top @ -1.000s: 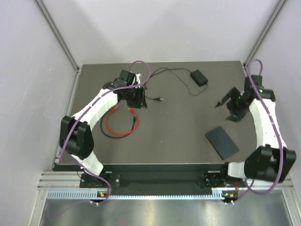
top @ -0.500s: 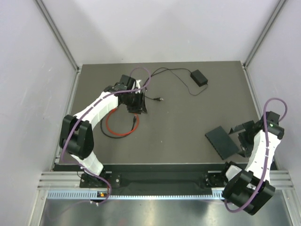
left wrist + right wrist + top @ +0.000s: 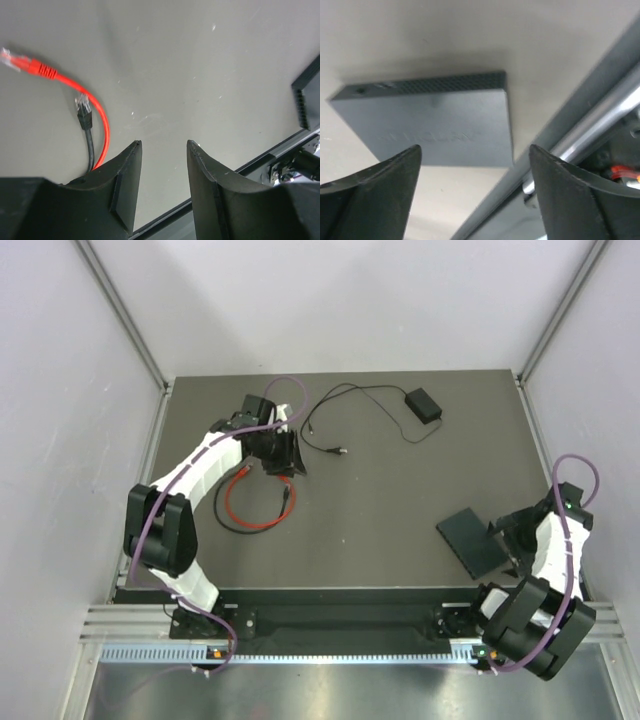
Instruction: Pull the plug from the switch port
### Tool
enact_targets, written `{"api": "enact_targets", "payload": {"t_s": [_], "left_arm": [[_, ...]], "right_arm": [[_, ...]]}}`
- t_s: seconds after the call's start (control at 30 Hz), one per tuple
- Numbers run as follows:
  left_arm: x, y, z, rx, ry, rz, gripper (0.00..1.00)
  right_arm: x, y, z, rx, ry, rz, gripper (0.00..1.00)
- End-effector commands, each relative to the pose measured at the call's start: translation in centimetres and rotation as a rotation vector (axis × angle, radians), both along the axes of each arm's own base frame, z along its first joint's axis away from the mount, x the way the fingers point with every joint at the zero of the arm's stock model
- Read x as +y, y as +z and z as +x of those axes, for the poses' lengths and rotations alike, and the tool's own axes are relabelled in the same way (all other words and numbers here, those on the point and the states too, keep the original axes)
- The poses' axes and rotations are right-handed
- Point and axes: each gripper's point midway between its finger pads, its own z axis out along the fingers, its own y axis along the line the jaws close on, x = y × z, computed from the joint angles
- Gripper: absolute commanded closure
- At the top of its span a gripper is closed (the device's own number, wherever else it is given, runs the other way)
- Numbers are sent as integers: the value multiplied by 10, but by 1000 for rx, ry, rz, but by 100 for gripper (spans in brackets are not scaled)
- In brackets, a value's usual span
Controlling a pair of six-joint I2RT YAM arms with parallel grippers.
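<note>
The flat matte black box (image 3: pixel 470 539) lies at the front right of the table. In the right wrist view the box (image 3: pixel 432 125) shows one edge with a small round socket (image 3: pixel 360 91), and nothing is plugged into it. My right gripper (image 3: pixel 503 537) is open and empty just right of the box, its fingers (image 3: pixel 400 170) wide apart. My left gripper (image 3: pixel 284 457) is open and empty at the back left, above a red cable (image 3: pixel 240 508). The red cable's clear plug (image 3: pixel 11 56) and a black cable's plug (image 3: pixel 83 106) lie loose on the table.
A small black power brick (image 3: pixel 422 403) sits at the back with a thin cord ending in a loose plug (image 3: pixel 343 451). The table's metal front rail (image 3: pixel 590 130) runs close to my right gripper. The box's slotted edge (image 3: pixel 303 97) shows far right in the left wrist view.
My right arm swung from the back right down to the front right, ending beside the flat black box. My left gripper shifted slightly left.
</note>
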Motion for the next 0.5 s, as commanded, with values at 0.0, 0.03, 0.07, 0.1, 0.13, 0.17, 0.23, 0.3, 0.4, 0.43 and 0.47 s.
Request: {"api": "enact_targets", "payload": {"t_s": [0.0, 0.03, 0.07, 0.1, 0.13, 0.17, 0.23, 0.3, 0.4, 0.43, 0.47], "left_arm": [[-4, 19, 16, -49, -18, -25, 54], [-4, 16, 16, -38, -18, -27, 54], [-5, 17, 18, -39, -20, -31, 54], [-5, 16, 17, -34, -21, -32, 55], [-6, 15, 18, -30, -23, -30, 55], [-6, 16, 18, -30, -22, -29, 55], [-6, 16, 19, -29, -24, -29, 55], [-6, 18, 19, -32, -24, -30, 55], [-4, 16, 17, -34, -20, -20, 54], [-4, 19, 16, -44, -21, -26, 55], [-3, 15, 13, -35, -21, -26, 55]], "right_arm": [[-17, 8, 30, -127, 57, -90, 15], [-17, 9, 33, -137, 77, -98, 18], [-17, 11, 39, -151, 104, -109, 21], [-15, 8, 40, -140, 119, -104, 21], [-14, 7, 42, -136, 136, -102, 21], [-11, 5, 43, -124, 151, -91, 21], [-9, -1, 41, -77, 160, -72, 20], [-11, 0, 37, -51, 157, -90, 20], [-24, 10, 24, -5, 108, -173, 18], [-29, 12, 20, 6, 78, -201, 15], [-29, 15, 19, -9, 71, -210, 14]]}}
